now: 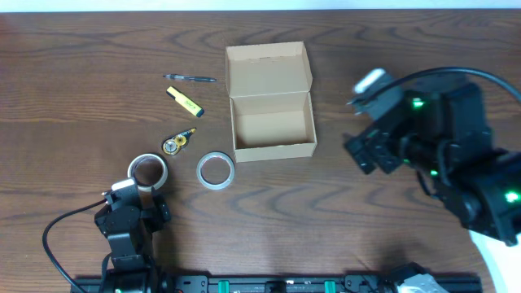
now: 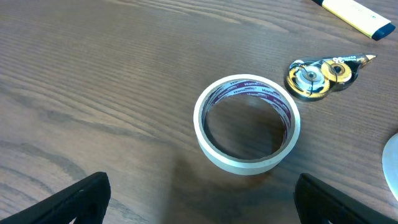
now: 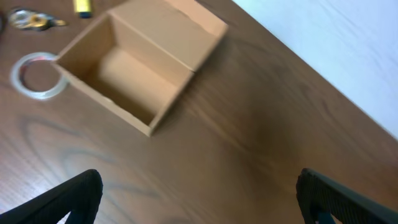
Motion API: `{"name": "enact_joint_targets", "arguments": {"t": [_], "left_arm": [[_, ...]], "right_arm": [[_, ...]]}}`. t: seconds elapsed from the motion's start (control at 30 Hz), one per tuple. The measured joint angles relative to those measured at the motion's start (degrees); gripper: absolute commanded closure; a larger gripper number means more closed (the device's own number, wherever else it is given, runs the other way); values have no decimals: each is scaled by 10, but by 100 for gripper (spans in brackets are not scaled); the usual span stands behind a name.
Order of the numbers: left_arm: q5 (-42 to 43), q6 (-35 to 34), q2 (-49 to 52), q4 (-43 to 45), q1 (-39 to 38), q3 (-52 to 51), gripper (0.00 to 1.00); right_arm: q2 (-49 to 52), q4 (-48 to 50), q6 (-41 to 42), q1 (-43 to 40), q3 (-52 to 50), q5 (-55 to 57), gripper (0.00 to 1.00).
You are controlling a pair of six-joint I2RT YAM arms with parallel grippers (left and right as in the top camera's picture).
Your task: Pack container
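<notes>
The tan cardboard container (image 1: pixel 273 122) stands open and empty at the table's middle, its flap lid (image 1: pixel 269 67) folded back; it also shows in the right wrist view (image 3: pixel 134 71). A white tape roll (image 1: pixel 149 170) lies at the front left, just ahead of my left gripper (image 1: pixel 134 202), which is open and empty; it shows in the left wrist view (image 2: pixel 247 123). A clear tape roll (image 1: pixel 216 170) lies in front of the box. My right gripper (image 1: pixel 365 155) is open and empty, above the table right of the box.
A correction tape dispenser (image 1: pixel 177 143), a yellow highlighter (image 1: pixel 185 101) and a pen (image 1: pixel 189 78) lie left of the box. The dispenser (image 2: pixel 323 72) and highlighter (image 2: pixel 354 12) show in the left wrist view. The table's far edge (image 3: pixel 323 68) is behind the box.
</notes>
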Motion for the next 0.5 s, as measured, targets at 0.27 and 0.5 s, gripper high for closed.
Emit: {"name": "enact_joint_targets", "arguments": {"t": [0.27, 0.5], "left_arm": [[0, 0, 0, 0, 0, 0, 5], [0, 0, 0, 0, 0, 0, 5]], "right_arm": [[-113, 46, 1, -142, -136, -26, 1], [-242, 137, 2, -204, -345, -53, 1]]}}
